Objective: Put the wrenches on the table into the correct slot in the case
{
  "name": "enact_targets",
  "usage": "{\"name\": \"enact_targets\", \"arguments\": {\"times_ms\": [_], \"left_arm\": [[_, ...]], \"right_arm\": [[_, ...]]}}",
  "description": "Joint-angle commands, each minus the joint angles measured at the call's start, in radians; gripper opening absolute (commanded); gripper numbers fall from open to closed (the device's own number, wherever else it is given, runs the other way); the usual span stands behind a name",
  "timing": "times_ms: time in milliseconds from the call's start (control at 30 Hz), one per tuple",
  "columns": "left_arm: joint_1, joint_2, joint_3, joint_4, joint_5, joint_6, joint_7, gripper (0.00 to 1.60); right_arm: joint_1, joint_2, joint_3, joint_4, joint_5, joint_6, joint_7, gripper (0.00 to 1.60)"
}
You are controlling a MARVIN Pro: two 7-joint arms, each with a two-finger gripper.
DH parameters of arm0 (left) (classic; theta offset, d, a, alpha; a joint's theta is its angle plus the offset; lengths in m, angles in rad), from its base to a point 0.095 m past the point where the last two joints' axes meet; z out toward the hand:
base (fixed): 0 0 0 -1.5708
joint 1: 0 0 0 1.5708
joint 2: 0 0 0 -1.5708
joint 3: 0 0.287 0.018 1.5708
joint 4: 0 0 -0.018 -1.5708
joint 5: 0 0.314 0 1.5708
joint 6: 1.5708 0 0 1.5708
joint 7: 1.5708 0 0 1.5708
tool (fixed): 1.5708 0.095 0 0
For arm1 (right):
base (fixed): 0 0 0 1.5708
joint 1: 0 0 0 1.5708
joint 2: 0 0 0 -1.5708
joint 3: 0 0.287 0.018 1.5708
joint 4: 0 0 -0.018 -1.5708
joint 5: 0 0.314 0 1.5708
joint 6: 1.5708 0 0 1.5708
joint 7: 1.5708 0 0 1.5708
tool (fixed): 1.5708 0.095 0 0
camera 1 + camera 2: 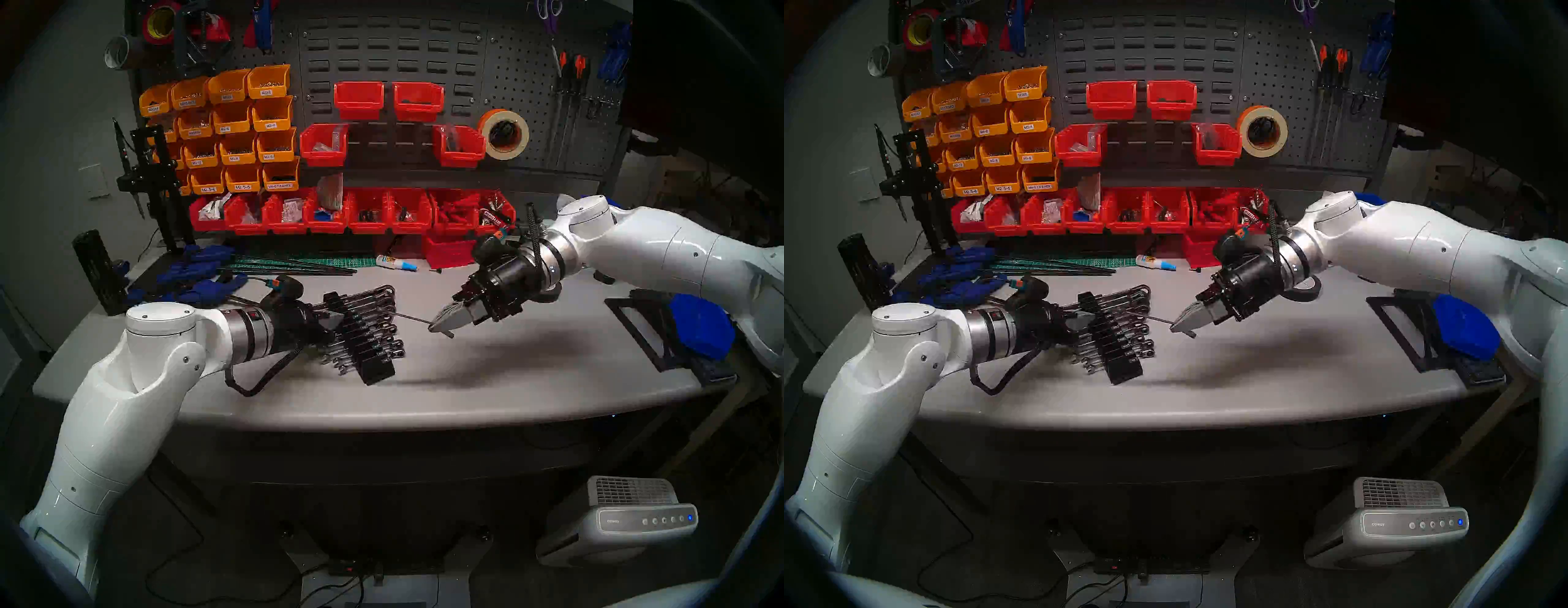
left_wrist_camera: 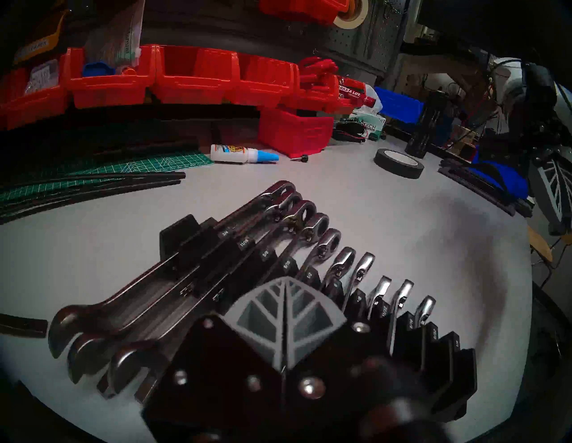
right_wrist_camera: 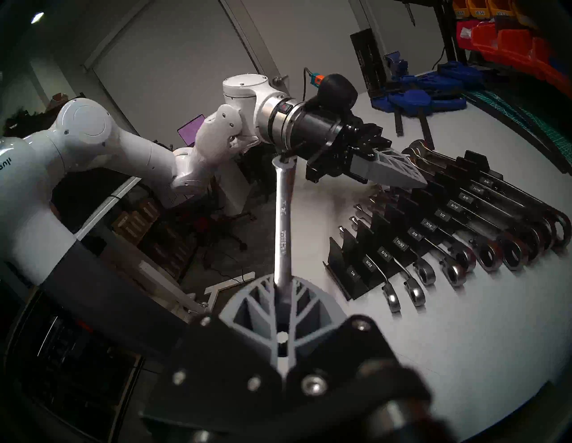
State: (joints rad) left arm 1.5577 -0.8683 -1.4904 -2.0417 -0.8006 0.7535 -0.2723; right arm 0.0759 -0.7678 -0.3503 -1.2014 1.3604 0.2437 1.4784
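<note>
Here the light-grey worktop takes up most of the head view, its rounded front edge toward the robot, with a dark pegboard wall of orange bins and red bins behind at twelve o'clock. Its matte skin looks smooth, so a light rack could slide on it if pushed.

Next in size come the arms. The left arm reaches in from eight o'clock; the left gripper shows its grey fingers pressed together with nothing between them, tips over the near side of the wrench rack. Whether they touch it I cannot tell; the pose reads as bracing the rack against a push from the other side.

The right arm enters from three o'clock. The right gripper is clamped on a chrome combination wrench, held by its ring end so the shaft sticks out toward the rack at nine o'clock, clear of the table. Gripping one end probably leaves the open jaw free to lead into a slot.

The rack lies centre-left, stepped, most slots filled. In the right wrist view the 1/4 slot at the small end looks vacant, and another gap may sit higher up; I cannot read the held wrench's size.

A glue bottle lies at twelve o'clock.
</note>
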Motion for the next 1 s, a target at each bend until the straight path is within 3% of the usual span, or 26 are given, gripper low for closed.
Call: {"name": "enact_targets", "arguments": {"times_ms": [0,367,967], "left_arm": [[-0.051,-0.016,0.003,-0.005,0.018,-0.035,0.007,0.0],[-0.069,-0.016,0.013,0.028,0.058,-0.043,0.001,0.0],[-0.105,0.054,0.028,0.03,0.113,-0.035,-0.068,0.0]], "right_arm": [[0.04,0.019,0.017,-0.009,0.016,-0.001,0.005,0.0],[0.048,0.022,0.009,-0.013,0.017,0.001,0.005,0.0],[0.05,0.024,0.009,-0.016,0.023,-0.009,0.005,0.0]]}}
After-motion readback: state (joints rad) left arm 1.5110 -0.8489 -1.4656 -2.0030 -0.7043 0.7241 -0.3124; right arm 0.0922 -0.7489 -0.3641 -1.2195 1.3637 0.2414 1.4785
